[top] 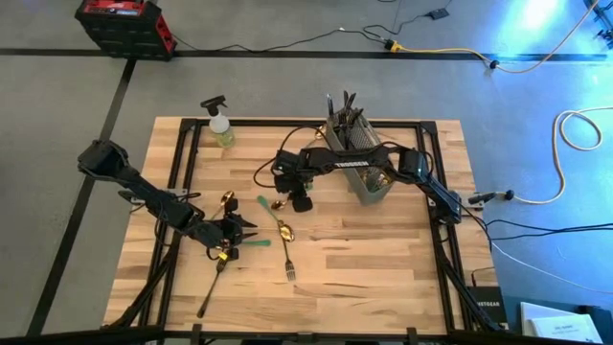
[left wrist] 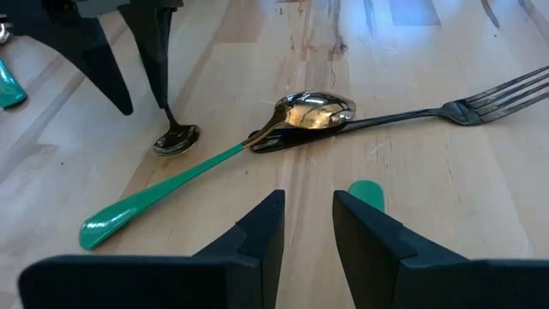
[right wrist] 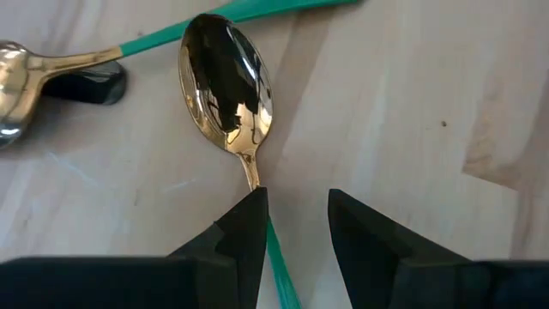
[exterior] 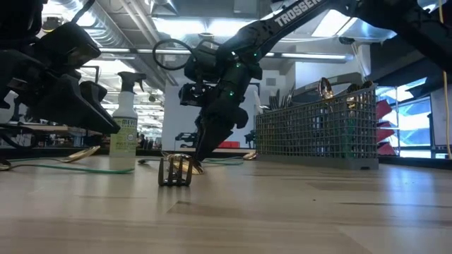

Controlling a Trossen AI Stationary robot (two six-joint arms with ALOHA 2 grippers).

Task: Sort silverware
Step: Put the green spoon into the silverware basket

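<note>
My right gripper (right wrist: 296, 232) points steeply down over the table's middle (top: 295, 201), part open over a gold spoon with a green handle (right wrist: 227, 86). Beside it, another green-handled gold spoon (left wrist: 300, 112) lies with its bowl across a dark fork's handle (left wrist: 386, 116). My left gripper (left wrist: 309, 223) hangs low over the table's left part (top: 241, 230). Its fingers stand a little apart with bare wood between them. A green handle end (left wrist: 367, 194) shows just beyond one finger. More silverware lies nearby: a gold spoon (top: 229, 199) and a long piece (top: 211, 286). My right gripper has the spoon's green handle (right wrist: 276, 249) between its two fingers, close to the gold neck, the handle lying against one finger (right wrist: 249, 227). The fingers come from above, slanting, and run along the handle. The spoon lies flat, its bowl (left wrist: 176, 139) at the tabletop.
The grey mesh caddy (top: 366, 172) with several pieces upright in it stands at the back right, under my right arm. A spray bottle (top: 220, 125) stands at the back left. Cables run along the table's black frame.
</note>
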